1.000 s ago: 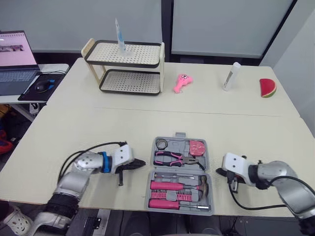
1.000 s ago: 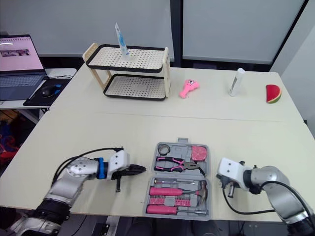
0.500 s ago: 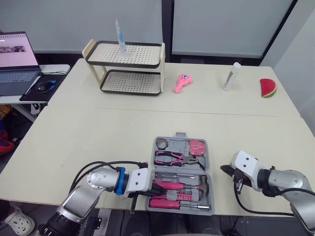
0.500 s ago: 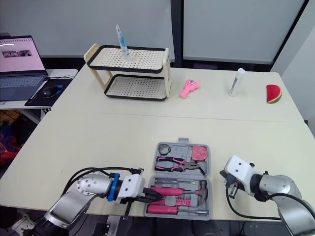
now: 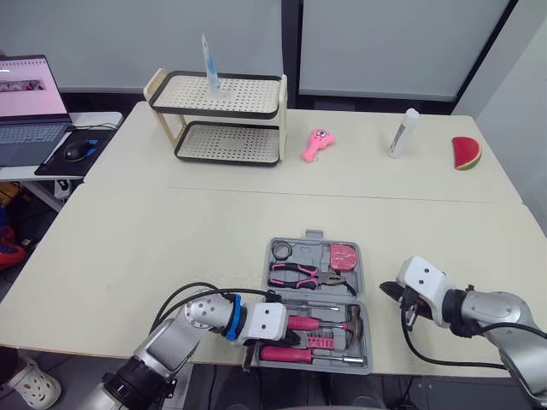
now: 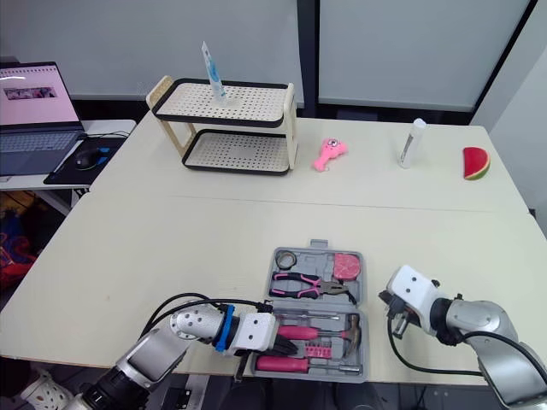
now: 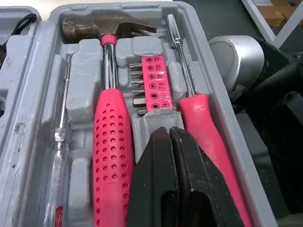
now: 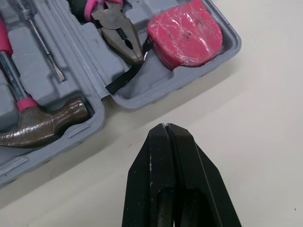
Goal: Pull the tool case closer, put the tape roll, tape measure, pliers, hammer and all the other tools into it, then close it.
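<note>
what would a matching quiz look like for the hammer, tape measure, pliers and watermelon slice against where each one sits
Things:
1. hammer
2. tape measure
3. pliers
4. watermelon slice

Places:
a. far right of the table, outside the case
b. near half of the case, next to the bit holder
c. far half of the case, right corner
d. far half of the case, handles toward the robot's left

Pairs: 1-b, 2-c, 3-d, 4-a
</note>
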`<state>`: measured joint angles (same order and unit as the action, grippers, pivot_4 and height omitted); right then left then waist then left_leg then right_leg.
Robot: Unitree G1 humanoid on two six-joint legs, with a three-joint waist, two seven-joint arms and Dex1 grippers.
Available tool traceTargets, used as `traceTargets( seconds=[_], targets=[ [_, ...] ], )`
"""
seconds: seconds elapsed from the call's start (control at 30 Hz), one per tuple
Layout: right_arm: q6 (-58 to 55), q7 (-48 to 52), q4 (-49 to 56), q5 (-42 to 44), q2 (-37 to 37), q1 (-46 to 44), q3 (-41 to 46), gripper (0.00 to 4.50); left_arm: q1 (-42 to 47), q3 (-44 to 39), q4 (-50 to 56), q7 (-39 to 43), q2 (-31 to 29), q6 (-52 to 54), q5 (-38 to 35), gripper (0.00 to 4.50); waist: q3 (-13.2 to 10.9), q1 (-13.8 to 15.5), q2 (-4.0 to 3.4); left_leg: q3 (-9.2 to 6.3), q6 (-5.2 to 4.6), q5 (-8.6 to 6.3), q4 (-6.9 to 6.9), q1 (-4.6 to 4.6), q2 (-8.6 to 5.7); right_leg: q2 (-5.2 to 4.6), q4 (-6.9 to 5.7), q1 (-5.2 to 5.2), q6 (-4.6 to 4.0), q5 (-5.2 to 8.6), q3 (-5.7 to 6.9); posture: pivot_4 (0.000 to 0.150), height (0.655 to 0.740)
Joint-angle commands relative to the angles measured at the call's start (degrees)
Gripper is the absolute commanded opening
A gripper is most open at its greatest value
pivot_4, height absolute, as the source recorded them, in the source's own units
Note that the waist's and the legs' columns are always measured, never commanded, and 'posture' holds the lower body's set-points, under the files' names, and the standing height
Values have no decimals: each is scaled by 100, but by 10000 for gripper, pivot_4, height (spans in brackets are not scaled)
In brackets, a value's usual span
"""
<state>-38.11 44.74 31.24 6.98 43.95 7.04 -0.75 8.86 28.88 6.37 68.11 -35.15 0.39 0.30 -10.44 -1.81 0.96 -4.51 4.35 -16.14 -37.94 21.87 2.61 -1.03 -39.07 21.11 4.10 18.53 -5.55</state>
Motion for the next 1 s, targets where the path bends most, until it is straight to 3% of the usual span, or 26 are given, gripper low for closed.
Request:
traceTargets(
  seconds=[0.03, 0.13, 0.3, 0.5, 0.67, 1.0],
  targets=[
    [-910, -49, 128, 719, -302, -340, 373, 0, -6, 103, -70, -32, -26, 26, 161, 542, 0, -2, 1, 0, 0, 0, 0, 0, 0, 0, 0, 0, 0, 0, 0, 1500, 7350],
    [-2529, -150, -105, 1745, -889, -1005, 968, 5597, 61, 168, -55, -51, 19, 172, 225, 0, -3, -12, 0, -1, 0, 0, 4, 0, 0, 1, 5, 0, 0, 0, -4, 1500, 7350],
    [-3588, -622, -597, 2106, -1302, -1785, 1167, 16574, 143, 254, -72, -31, 10, 242, 278, 0, -5, 12, 0, -2, -1, -1, 11, 8, -3, 0, 16, 7, 1, 0, -3, 1500, 7350],
    [-3661, -1035, -1296, 2024, -1425, -2201, 1002, 30112, 170, 318, -176, -2, -51, 172, 316, 0, -6, 8, -2, 0, -1, -1, 14, 17, -4, -2, 19, 15, 1, 1, -2, 1500, 7350],
    [-3558, -1411, -1727, 1967, -1749, -2489, 909, 44664, 168, 342, -234, -1, -69, 122, 322, 0, -5, -8, -5, -1, -1, -1, 15, 14, -3, -1, 14, 17, 1, 1, -3, 1500, 7350],
    [-3445, -1693, -2650, 1944, -2232, -2875, 665, 44664, 155, 402, -349, 24, -91, 37, 360, 0, -3, -21, -10, 0, -1, -1, 15, 13, -3, -1, 14, 17, 2, 1, -4, 1500, 7350]
  ],
)
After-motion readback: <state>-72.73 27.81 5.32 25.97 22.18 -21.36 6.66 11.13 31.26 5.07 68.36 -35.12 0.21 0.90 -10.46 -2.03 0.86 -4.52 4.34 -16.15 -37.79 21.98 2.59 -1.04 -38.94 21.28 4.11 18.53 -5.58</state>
